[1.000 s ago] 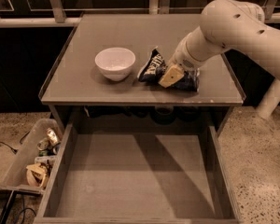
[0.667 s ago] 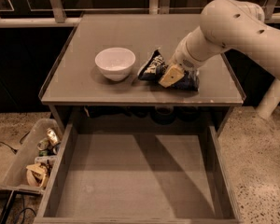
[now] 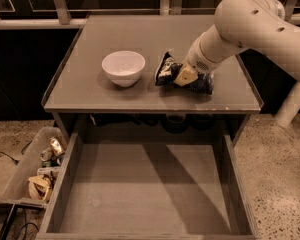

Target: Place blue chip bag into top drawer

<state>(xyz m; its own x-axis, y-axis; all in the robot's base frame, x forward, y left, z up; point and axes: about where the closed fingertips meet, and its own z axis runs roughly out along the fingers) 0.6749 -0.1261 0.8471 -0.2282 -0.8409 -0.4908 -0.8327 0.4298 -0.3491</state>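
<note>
**Camera view: my gripper (image 3: 186, 76) on the blue chip bag (image 3: 165, 71), right of the white bowl (image 3: 123, 67)**

My gripper rests on the middle of the blue chip bag, my arm reaching in from the far right of the bowl. My grip is closed on the bag. The bag lies on the grey cabinet top (image 3: 140, 34) just right of the white bowl, apart from it, with the end nearer the bowl tipped up. Below and in front of the bowl the top drawer (image 3: 150, 184) stands open, showing its flat grey bottom and low side walls. Down to the bowl's left, beside the drawer, a clear plastic bin (image 3: 20, 174) of clutter sits on the floor.
</note>
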